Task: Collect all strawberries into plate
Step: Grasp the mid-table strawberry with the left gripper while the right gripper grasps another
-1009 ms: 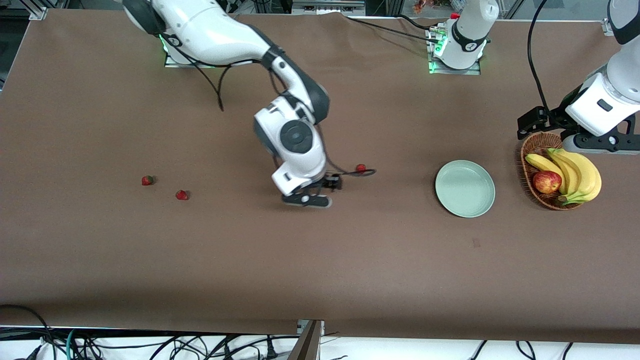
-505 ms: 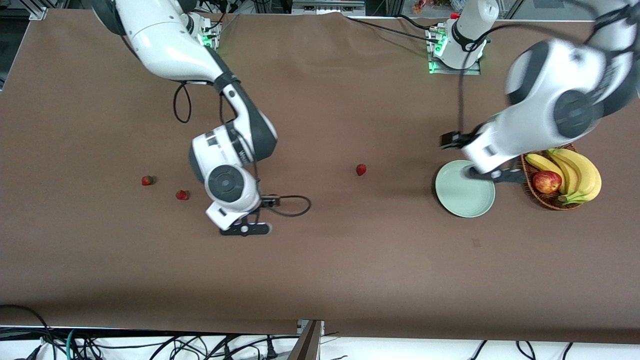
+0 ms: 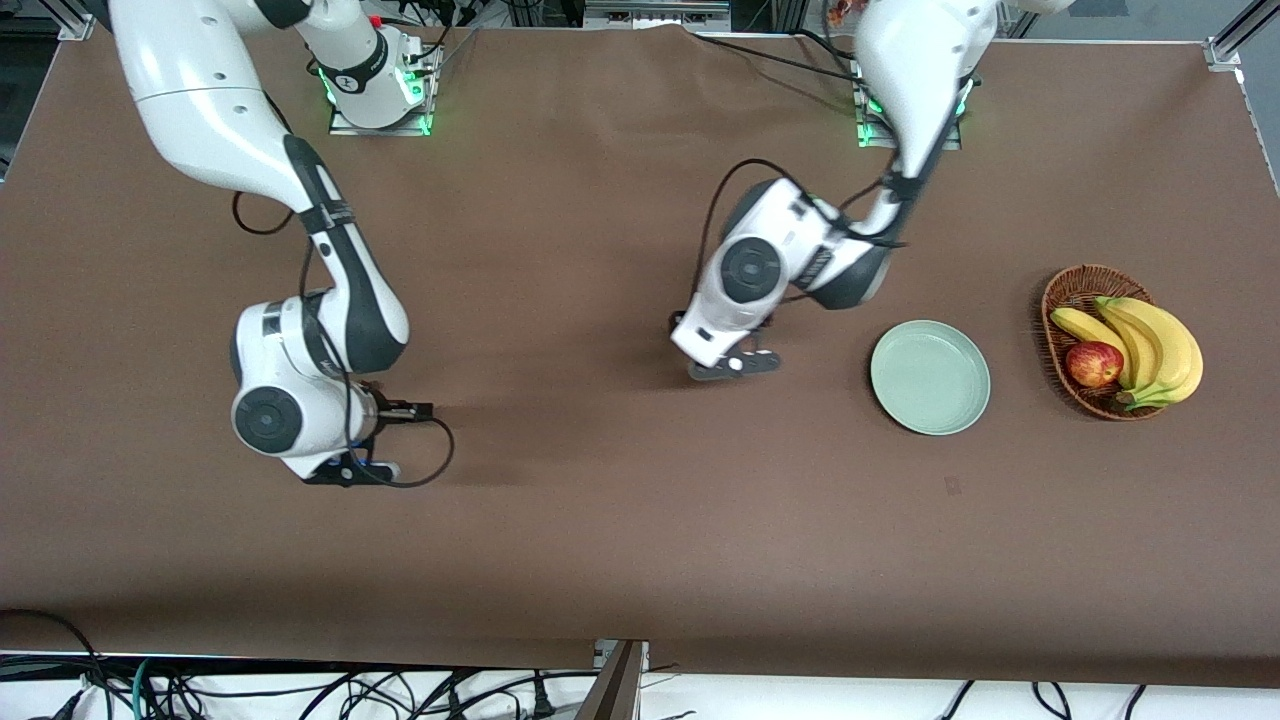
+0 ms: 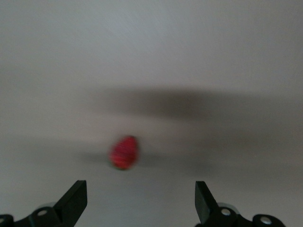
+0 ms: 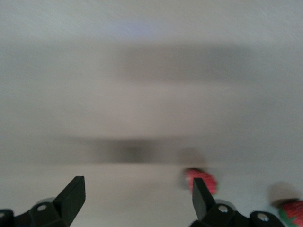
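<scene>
A: Step in hand?

B: Approach, no pick yet. Brown worktop (image 3: 600, 560), both arms out over it. The wicker basket (image 3: 1075, 275) of bananas and an apple sits at the left arm's end. The mint plate (image 3: 930, 377) is just beside it, with no berry on it, so none is collected.

A: Pincers?

B: The left pincer (image 3: 735, 365) hangs low over the middle of the worktop, near the plate. The right pincer (image 3: 350, 470) is low toward the right arm's end. Both are spread wide and hold nothing.

A: Berries? The front view shows none.

B: The arms cover them there, so the wrist views have to do. The left wrist view has the lone strawberry (image 4: 125, 152) on the worktop ahead of the spread fingers, roughly between them but off-centre. The right wrist view has one strawberry (image 5: 201, 179) right by one finger, and a second strawberry (image 5: 291, 211) out past that finger, not between the two.

A: Next move?

B: Probably the left pincer centres on its berry, drops and closes gently, since the berry is tiny and may roll. Then it is a short carry to the plate. The right pincer needs a sideways shift before descending, or a finger could land on the berry.
</scene>
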Action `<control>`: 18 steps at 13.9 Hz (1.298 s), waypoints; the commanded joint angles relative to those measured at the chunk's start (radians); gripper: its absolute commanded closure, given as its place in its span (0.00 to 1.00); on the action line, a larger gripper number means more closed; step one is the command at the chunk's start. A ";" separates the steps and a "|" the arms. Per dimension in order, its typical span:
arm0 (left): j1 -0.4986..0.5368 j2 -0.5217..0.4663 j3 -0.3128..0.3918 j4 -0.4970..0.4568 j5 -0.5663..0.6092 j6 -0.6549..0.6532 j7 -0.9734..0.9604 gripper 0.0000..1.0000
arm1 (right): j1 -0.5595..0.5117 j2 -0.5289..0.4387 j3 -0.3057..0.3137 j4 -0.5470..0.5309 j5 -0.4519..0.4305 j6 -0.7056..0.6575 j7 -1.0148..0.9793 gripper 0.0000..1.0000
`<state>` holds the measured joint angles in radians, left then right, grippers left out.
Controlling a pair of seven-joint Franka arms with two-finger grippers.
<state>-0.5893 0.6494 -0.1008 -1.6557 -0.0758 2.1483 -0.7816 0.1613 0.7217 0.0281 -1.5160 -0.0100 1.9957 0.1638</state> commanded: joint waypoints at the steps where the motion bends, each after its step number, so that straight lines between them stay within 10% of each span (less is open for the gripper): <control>1: -0.010 0.009 0.018 -0.018 0.120 0.002 -0.039 0.00 | -0.075 -0.172 0.027 -0.271 -0.015 0.104 -0.108 0.00; 9: -0.018 0.069 0.016 -0.018 0.198 0.050 -0.039 0.03 | -0.120 -0.188 0.023 -0.437 -0.016 0.347 -0.211 0.00; 13: -0.015 0.052 0.016 -0.013 0.197 0.038 -0.042 0.87 | -0.120 -0.162 0.023 -0.437 -0.015 0.403 -0.256 0.31; 18: 0.032 -0.009 0.023 -0.001 0.197 -0.099 0.132 1.00 | -0.120 -0.153 0.023 -0.426 -0.013 0.433 -0.259 0.94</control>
<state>-0.5935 0.6939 -0.0761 -1.6529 0.0986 2.1317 -0.7593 0.0594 0.5773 0.0349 -1.9328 -0.0130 2.4124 -0.0825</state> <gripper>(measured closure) 0.670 0.520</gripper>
